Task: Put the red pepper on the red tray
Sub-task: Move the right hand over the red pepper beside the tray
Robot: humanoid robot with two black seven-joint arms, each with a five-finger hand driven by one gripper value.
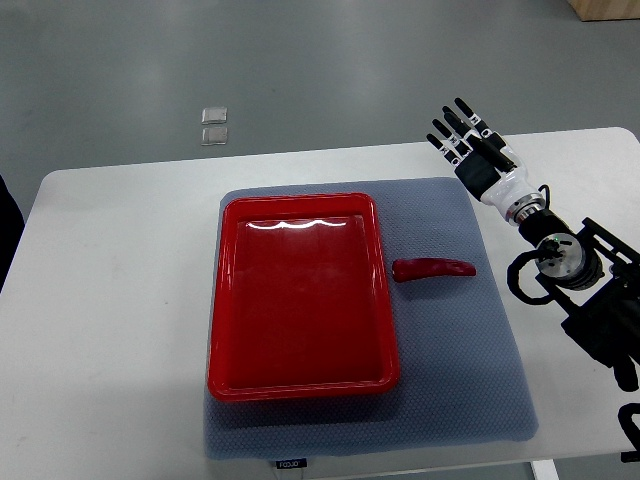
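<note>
Right hand (470, 140) hovering released, fingers spread | red pepper (433, 269) lying on mat beside red tray (222, 300) | we are still needing grasp and placement

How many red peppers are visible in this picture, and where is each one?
1. The red pepper lies on the grey mat, just right of the red tray, which holds nothing. The open right hand hovers further back. None appears hidden.

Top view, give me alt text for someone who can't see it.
A long red pepper lies on a grey mat just right of an empty red plastic tray. The robot's right hand, fingers spread, hovers beyond it, holding nothing.
</note>
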